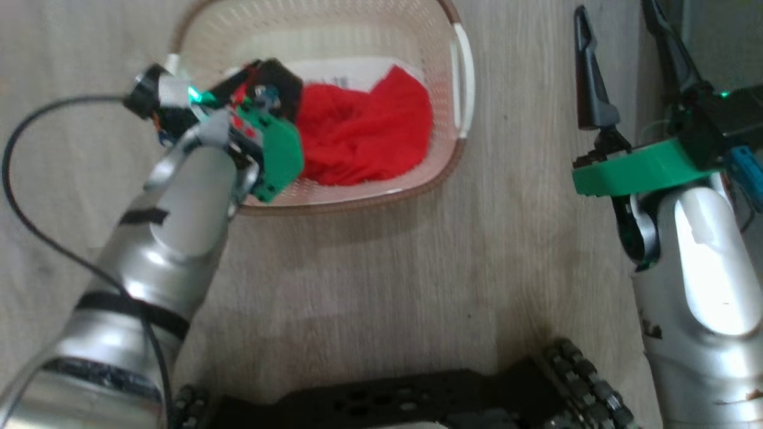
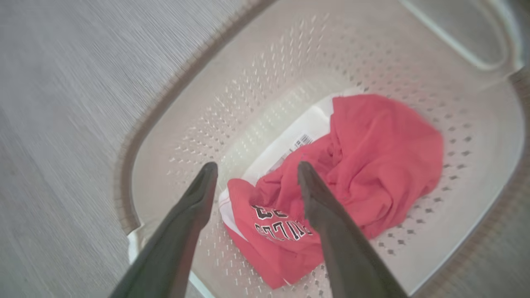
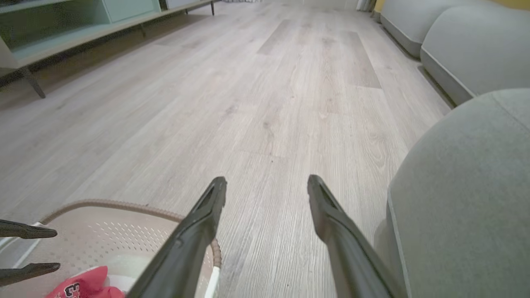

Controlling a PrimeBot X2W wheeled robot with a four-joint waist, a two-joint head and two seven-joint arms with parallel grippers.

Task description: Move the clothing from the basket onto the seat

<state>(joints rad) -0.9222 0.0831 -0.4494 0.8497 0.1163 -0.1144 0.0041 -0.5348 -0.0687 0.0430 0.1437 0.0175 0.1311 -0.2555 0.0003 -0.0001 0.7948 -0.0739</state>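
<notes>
The cream perforated basket (image 1: pixel 459 71) stands on the wood floor with the red clothing (image 1: pixel 363 134) bunched inside it. In the left wrist view my left gripper (image 2: pixel 256 165) hangs open just above the clothing (image 2: pixel 372 157), which shows white-edged black lettering, inside the basket (image 2: pixel 290 74). Its two fingers straddle the near end of the fabric without touching it. My right gripper (image 1: pixel 615 9) is open and empty, off to the basket's right. In the right wrist view my right gripper (image 3: pixel 267 182) hovers over bare floor, the grey seat (image 3: pixel 463 198) beside it on the right and the basket (image 3: pixel 103 231) at lower left.
More grey sofa sections (image 3: pixel 476 41) line the right side of the room. A low pale-green cabinet (image 3: pixel 62 25) on legs runs along the far left. My dark wheeled base (image 1: pixel 417 399) sits just below the basket. A black cable (image 1: pixel 24 196) loops off the left arm.
</notes>
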